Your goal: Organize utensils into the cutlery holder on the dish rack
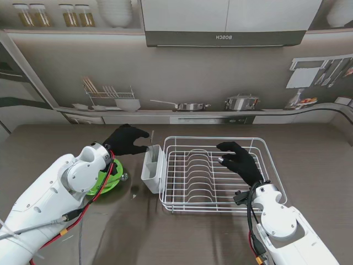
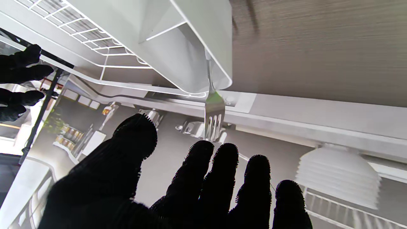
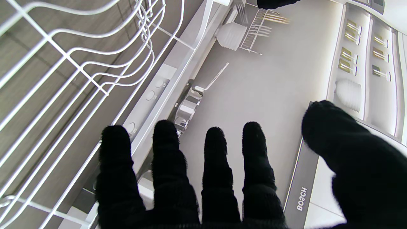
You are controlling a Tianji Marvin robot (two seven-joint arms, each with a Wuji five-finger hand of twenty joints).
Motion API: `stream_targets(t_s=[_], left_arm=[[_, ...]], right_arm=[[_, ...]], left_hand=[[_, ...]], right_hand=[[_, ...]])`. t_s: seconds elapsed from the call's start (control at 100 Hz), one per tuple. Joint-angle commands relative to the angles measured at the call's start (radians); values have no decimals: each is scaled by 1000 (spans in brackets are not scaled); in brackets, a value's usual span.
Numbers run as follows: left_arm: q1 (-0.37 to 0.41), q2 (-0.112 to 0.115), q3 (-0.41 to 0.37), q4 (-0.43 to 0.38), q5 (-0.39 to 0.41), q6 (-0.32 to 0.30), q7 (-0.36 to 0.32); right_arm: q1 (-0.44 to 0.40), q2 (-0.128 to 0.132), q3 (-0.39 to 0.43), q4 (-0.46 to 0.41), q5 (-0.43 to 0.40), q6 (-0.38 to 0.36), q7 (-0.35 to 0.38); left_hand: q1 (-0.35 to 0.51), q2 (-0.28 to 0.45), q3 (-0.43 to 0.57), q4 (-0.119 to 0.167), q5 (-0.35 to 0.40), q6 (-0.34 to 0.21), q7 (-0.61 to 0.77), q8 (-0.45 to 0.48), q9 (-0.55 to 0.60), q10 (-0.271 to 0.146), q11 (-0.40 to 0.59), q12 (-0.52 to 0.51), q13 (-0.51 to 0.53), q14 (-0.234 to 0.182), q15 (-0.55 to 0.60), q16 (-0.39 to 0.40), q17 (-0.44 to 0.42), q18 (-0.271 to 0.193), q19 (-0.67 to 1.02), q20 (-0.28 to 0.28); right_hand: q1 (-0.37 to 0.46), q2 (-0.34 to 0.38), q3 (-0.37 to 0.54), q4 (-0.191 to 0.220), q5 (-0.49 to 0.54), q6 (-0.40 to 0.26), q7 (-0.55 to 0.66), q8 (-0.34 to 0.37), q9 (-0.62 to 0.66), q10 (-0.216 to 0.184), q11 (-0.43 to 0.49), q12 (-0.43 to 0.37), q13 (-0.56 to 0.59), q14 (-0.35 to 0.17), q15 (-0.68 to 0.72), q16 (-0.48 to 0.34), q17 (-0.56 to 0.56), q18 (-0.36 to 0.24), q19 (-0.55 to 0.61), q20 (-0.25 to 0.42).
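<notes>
Fingers of the left hand are spread and hold nothing; just beyond their tips a metal fork stands tines-up in the white cutlery holder clipped to the dish rack. Right hand hovers over the rack, fingers apart, empty. Judgement: the fork is light, rigid and slick; grip any remaining utensil mid-handle. The metal end of one can be made out at the edge of the green plate on the tabletop.

A dark wood-grain bench is filling the foreground. Behind it a printed kitchen backdrop is showing a range hood, a shelf carrying a pan and pot, and hanging utensils.
</notes>
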Motion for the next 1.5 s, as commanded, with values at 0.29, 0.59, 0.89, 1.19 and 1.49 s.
stream_targets(t_s=[0.29,0.59,0.89,1.19,1.49], left_arm=[[140,32,-118,-112,88,26,-45],[246,53,-210,-181,213,-14,-74],[243,61,-192,-130,245,-48,-72],[225,63,-169,-80,254,-54,-57],[191,60,-129,-19,248,-55,-16]], right_arm=[[-6,-3,-3,-5,2,1,18],[-6,-2,-6,-4,3,-1,21],[-6,-3,-6,-2,8,-2,20],[-5,-3,-7,-1,16,-2,21],[-3,-4,-6,2,20,-2,23]], left_hand=[[-8,13,-21,-10,32,4,24,-12,3,-1,2,-10,-4,16,-21,-6,-9,-17,-8,14],[30,-11,27,-17,171,-106,159,118,66,-32,35,44,31,11,2,1,22,-6,-3,9],[65,-68,121,-16,124,-148,73,65,42,-53,15,13,26,0,1,-6,19,-4,-10,-4],[85,-113,161,-20,85,-170,43,30,27,-59,12,2,17,-5,-2,-10,20,-5,-12,-11],[67,-121,168,-25,68,-173,37,14,23,-61,13,0,13,-7,-2,-10,17,-6,-12,-14]], right_hand=[[-16,21,8,24,-21,2,-1,4,4,0,-5,-2,23,-9,-4,15,7,-23,-26,21],[-17,24,8,24,-23,5,-1,3,7,3,-4,-2,23,-10,-4,15,7,-22,-28,22],[-16,23,8,24,-23,4,0,3,12,3,-5,-2,25,-9,-3,15,7,-22,-30,24],[-16,25,7,24,-23,3,0,3,18,5,-5,-2,28,-6,-3,16,9,-21,-31,25],[-17,27,6,25,-25,3,-1,3,23,5,-5,-2,32,-4,-1,16,11,-20,-32,26]])
